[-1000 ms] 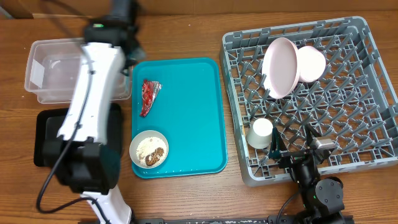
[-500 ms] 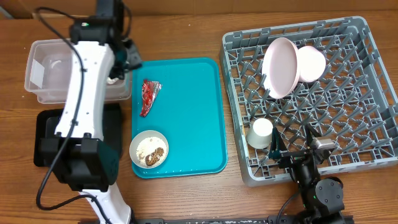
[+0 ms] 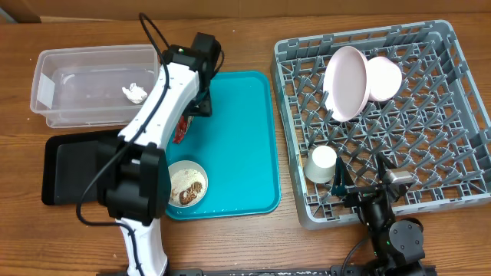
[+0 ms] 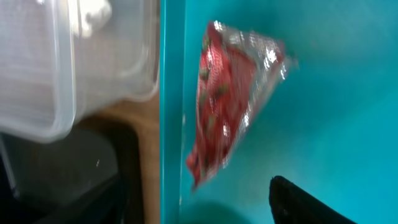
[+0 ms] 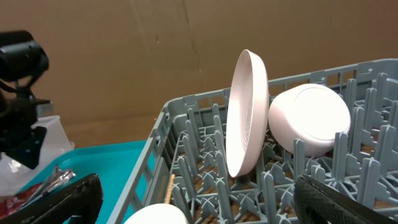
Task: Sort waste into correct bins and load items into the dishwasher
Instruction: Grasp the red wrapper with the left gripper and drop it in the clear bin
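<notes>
A red wrapper (image 4: 233, 93) lies on the teal tray (image 4: 336, 74), partly under my left arm in the overhead view. My left gripper (image 3: 199, 103) hangs open over it with nothing held; both fingers show in the left wrist view. The white tissue (image 3: 134, 93) lies in the clear tub (image 3: 54, 69). The black tray (image 3: 73, 172) is bare. Food scraps sit in the cream bowl (image 3: 186, 184). The pink plate (image 3: 344, 83), pink bowl (image 3: 383, 78) and white cup (image 3: 322, 163) are in the grey rack (image 3: 453, 115). My right gripper (image 5: 199, 208) stands wide open at the rack's front edge.
The teal tray (image 3: 245, 130) lies between the tubs and the rack, on a wooden table (image 3: 230, 245). My left arm (image 3: 157, 115) reaches across the black tray and the teal tray's left edge. A cardboard wall (image 5: 124, 43) stands behind the rack.
My left arm swung right from above the clear tub to above the teal tray. Its jaws opened, and the tissue now lies in the tub. The right arm has not moved.
</notes>
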`<state>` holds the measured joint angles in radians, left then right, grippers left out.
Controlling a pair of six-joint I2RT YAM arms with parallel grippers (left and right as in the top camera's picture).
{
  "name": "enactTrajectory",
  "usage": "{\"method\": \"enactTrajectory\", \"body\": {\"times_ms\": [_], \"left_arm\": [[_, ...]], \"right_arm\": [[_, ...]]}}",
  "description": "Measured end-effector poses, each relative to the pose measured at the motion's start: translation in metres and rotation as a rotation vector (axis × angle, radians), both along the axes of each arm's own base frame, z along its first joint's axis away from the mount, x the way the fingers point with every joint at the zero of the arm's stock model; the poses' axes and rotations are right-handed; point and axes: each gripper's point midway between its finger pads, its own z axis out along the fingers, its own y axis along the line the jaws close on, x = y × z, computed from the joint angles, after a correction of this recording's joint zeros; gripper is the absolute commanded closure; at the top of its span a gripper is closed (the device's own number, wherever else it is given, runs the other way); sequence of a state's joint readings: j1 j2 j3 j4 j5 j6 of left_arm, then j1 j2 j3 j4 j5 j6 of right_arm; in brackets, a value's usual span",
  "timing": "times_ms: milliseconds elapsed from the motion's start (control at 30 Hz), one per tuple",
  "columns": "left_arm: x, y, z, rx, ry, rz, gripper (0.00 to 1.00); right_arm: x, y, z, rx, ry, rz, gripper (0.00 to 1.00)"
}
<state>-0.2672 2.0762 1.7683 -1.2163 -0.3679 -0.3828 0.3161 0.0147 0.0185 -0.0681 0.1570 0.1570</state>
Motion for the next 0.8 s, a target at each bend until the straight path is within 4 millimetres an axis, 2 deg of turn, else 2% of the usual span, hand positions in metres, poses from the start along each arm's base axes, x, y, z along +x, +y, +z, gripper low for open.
{"method": "enactTrajectory", "body": {"times_ms": [133,267,367,433,533,633,733,800], "left_arm": [[0.013,0.006,-0.024,-0.013,0.015,-0.01,0.37],[0.008,0.002,-0.054,-0.017,0.105,-0.057,0.46],[0.003,-0.001,-0.072,-0.015,0.16,-0.085,0.73],[-0.001,-0.003,-0.077,-0.021,0.186,-0.094,0.84],[-0.01,-0.002,-0.076,-0.02,0.227,-0.1,0.96],[-0.023,0.0,-0.07,-0.016,0.287,-0.094,0.96],[-0.022,-0.002,-0.051,-0.028,0.28,-0.074,0.96],[-0.016,-0.005,-0.031,-0.048,0.238,-0.062,0.96]], "right_arm": [[0.0,0.0,0.0,0.0,0.0,0.0,0.0],[0.0,0.0,0.0,-0.001,0.0,0.0,0.0],[0.0,0.0,0.0,-0.001,0.0,0.0,0.0],[0.0,0.0,0.0,0.0,0.0,0.0,0.0],[0.0,0.0,0.0,0.0,0.0,0.0,0.0],[0.0,0.0,0.0,0.0,0.0,0.0,0.0],[0.0,0.0,0.0,0.0,0.0,0.0,0.0],[0.0,0.0,0.0,0.0,0.0,0.0,0.0]]}}
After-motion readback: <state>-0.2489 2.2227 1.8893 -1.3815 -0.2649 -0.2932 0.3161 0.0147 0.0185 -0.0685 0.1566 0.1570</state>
